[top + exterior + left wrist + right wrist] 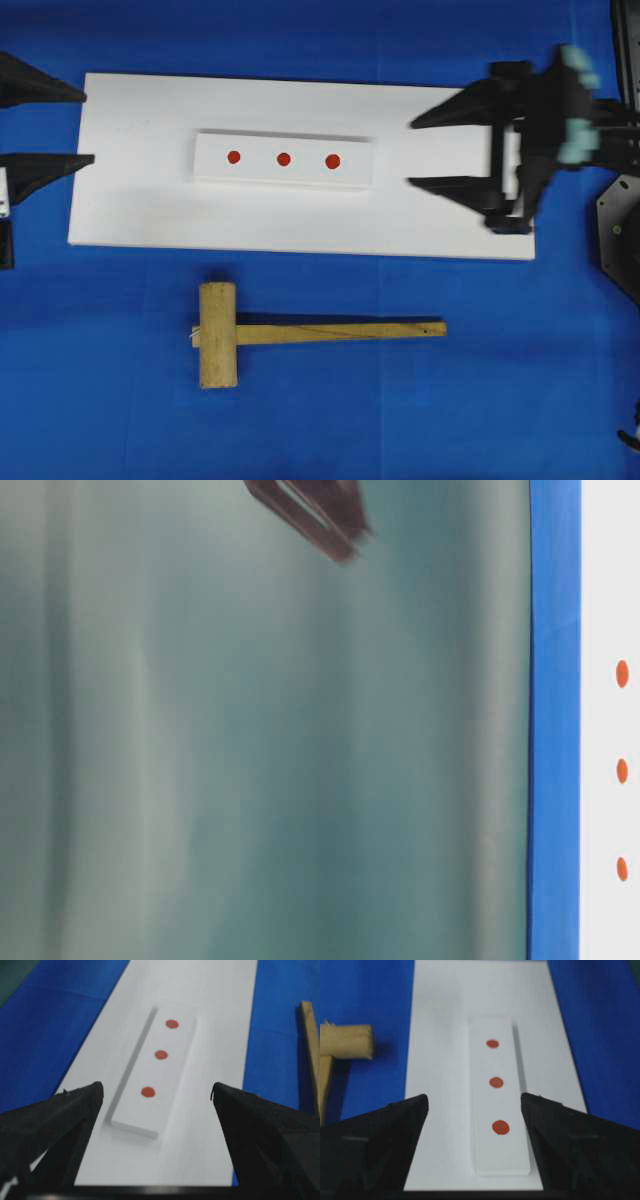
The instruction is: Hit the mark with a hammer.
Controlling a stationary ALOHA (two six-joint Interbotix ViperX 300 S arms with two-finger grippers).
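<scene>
Overhead: the light-brown wooden hammer (300, 335) lies untouched on the blue bench (100, 400), at six o'clock from the white block's three red marks (283, 159). My left claw (85, 127) and right claw (412, 152) are both spread, empty. Wrist views: marks ahead; grasping and striking remain.

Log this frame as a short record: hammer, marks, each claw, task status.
hammer: wooden hammer lying flat on the blue cloth, below the white board in the overhead view, head left, handle pointing right
marks: three red dots in a row on a raised white block mid-board
left claw: open, empty, at the board's left edge
right claw: open, empty, over the board's right end
status: hammer not yet picked up
</scene>
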